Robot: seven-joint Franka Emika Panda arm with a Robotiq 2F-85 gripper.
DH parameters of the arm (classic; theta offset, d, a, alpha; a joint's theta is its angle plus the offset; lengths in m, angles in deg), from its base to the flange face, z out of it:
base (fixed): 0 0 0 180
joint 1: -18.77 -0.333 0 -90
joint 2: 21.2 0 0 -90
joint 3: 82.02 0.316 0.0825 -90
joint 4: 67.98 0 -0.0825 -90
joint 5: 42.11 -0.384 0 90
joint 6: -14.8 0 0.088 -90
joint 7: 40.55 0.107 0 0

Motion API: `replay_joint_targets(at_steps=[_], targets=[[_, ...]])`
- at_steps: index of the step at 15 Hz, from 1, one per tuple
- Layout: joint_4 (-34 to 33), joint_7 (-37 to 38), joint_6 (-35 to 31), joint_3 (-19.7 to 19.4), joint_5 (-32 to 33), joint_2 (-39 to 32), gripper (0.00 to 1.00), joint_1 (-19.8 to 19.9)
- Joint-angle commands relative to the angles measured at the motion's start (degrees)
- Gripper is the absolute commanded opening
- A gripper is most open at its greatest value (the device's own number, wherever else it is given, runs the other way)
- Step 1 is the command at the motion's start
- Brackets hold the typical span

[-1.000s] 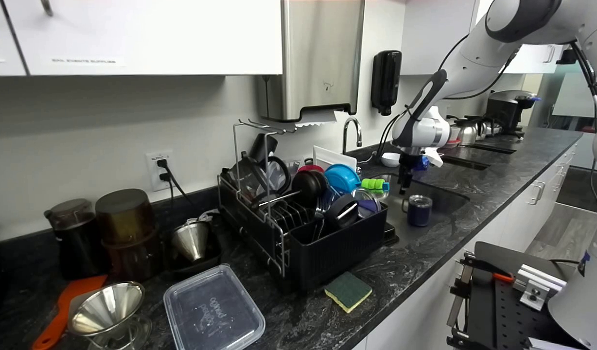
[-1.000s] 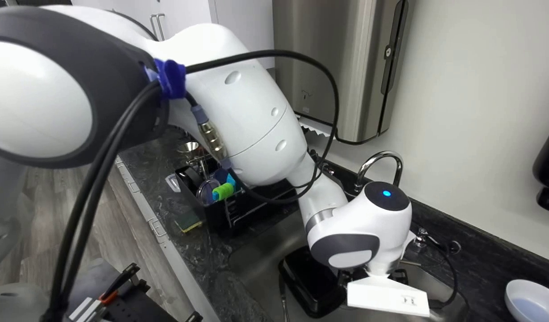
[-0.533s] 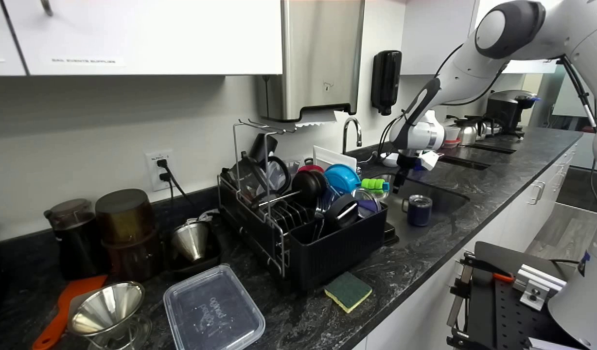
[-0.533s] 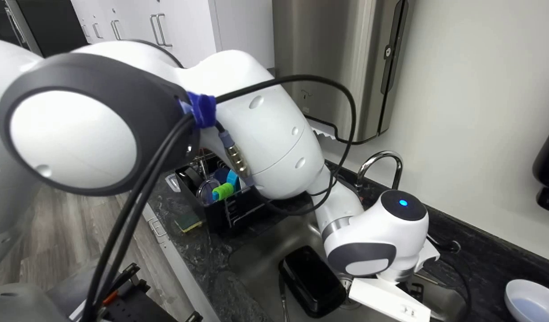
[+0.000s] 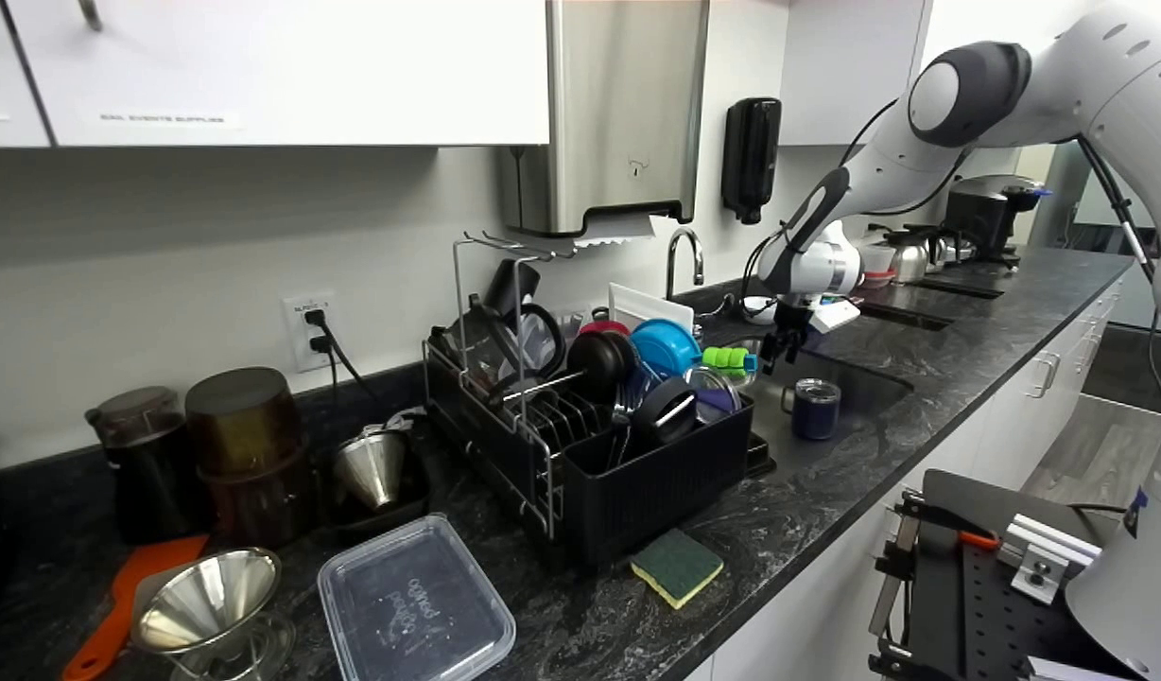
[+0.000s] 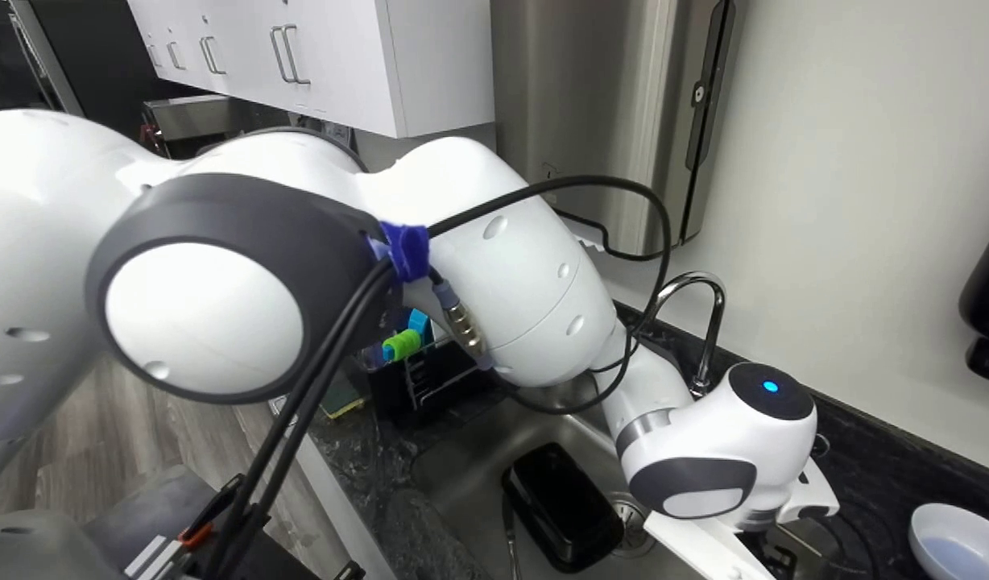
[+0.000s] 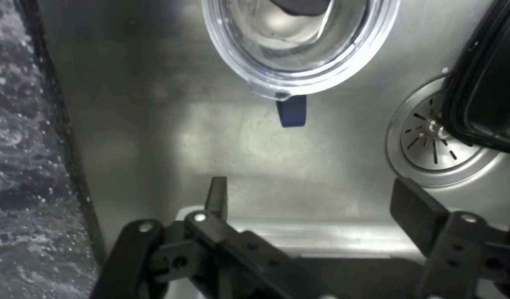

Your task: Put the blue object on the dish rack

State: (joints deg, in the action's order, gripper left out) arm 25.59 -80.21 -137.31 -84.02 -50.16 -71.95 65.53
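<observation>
The gripper (image 7: 313, 193) hangs spread wide over the steel sink (image 7: 246, 145), nothing between its fingers (image 7: 216, 197), and the navy mug (image 5: 816, 416) stands in there just ahead of their tips, stubby blue handle (image 7: 293, 111) aimed back at the gap. I'd centre on that handle and come lower before squeezing; the round clear lid (image 7: 298, 47) looks slicker than the straight, plain wall.

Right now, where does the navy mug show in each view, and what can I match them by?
In an exterior view: navy mug right of centre, in the steel sink.
In an exterior view: navy mug not visible; steel sink along the bottom.
Wrist view: navy mug at the top edge, slightly right of centre, partly cut off.
Shared landmark: the steel sink, in all three.
</observation>
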Motion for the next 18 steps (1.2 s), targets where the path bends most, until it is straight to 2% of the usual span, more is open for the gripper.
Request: replay_joint_targets(at_steps=[1, 8, 18], targets=[[-5.43, 6.57, 4.15, -1.68, 1.33, -3.38, 1.0, -0.38], [-11.8, 15.82, 9.77, -3.19, 2.03, -8.11, 1.0, 0.05], [-15.72, 17.06, 16.99, -3.58, 3.51, -11.82, 1.0, -0.41]])
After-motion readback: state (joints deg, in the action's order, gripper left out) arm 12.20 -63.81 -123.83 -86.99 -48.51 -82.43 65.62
